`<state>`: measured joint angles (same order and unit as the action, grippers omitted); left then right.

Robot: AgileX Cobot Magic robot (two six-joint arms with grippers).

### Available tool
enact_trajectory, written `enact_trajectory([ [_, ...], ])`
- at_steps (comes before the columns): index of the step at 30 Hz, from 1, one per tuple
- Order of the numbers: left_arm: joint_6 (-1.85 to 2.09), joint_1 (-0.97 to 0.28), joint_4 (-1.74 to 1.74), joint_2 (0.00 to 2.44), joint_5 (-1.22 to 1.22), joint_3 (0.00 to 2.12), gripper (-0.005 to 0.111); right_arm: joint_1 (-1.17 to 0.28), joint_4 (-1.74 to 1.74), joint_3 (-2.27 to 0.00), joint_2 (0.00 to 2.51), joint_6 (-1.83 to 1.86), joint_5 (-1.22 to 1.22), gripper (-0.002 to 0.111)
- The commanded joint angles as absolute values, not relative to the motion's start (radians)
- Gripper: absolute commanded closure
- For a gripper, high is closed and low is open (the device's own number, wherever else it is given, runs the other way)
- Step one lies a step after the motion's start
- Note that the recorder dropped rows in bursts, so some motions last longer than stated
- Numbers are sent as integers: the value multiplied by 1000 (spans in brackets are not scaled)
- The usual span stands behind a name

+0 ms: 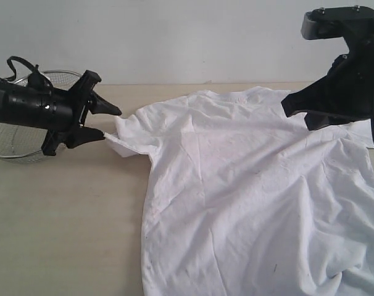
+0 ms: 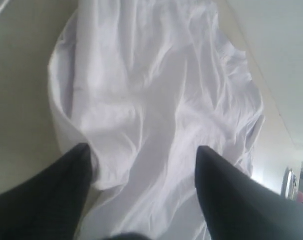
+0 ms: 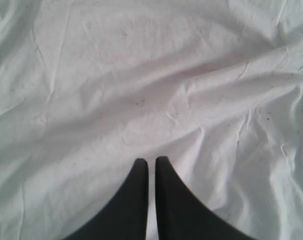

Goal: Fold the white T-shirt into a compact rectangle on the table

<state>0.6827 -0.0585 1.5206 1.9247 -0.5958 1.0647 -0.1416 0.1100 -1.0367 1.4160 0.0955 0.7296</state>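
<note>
flattening stage, probably: left claw [image 1: 112, 125] spread wide at t-shirt [image 1: 236, 185] sleeve, gripping nothing; right claw [image 3: 151, 161] closed, empty. next: pinch sleeve, fold inward.

t-shirt [image 1: 249, 185] on table [image 1: 63, 216], bowl [image 1: 11, 143] to its left
</note>
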Motion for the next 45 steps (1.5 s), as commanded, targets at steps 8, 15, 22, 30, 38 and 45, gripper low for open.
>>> enact_trajectory([
  [8,585,-57,1170,1725,-581,1068,50,-137,95,-1035,1406,106,749,108],
  [15,527,-71,831,1632,-777,1038,73,-87,90,-943,1373,72,823,108],
  [22,632,-138,888,1552,-864,959,102,-41,115,-736,1225,25,905,108],
  [30,674,-376,899,1548,-779,881,102,-41,126,-591,1169,31,957,108],
  [38,651,-404,905,1548,-722,879,102,-41,199,-663,1206,45,721,108],
  [45,651,-404,962,1563,-523,936,102,-41,275,-979,1492,125,728,108],
])
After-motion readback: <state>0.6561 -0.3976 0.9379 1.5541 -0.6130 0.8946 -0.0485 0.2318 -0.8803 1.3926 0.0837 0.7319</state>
